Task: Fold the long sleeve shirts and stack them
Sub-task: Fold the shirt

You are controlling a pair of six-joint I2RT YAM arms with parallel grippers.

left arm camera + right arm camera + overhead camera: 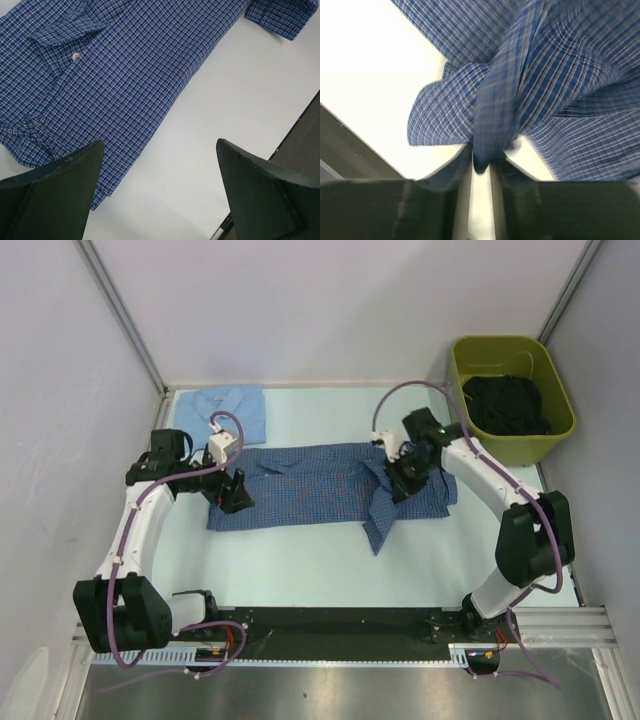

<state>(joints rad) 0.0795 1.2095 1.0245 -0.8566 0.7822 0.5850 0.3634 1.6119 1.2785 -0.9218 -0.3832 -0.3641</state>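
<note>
The checked shirt point(310, 490) lay spread across the surface point(300, 565). The right hand point(481, 167) was clenched on a bunched fold at its right end (cloth pinched tight). The left hand point(159, 144) hung released over its left edge. The pale blue shirt point(225, 410) lay at the far left corner.

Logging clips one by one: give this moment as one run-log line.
phase: folding checked shirt | left gripper: open, over shirt edge | right gripper: pinching shirt cloth | pale blue shirt: far-left corner

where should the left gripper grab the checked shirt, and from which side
Probably its left edge, from above: the checked shirt lies flat on the table, so only an edge gives a pinchable lip. The left gripper hangs open over that end; the right gripper pinches bunched cloth at the other.
</note>
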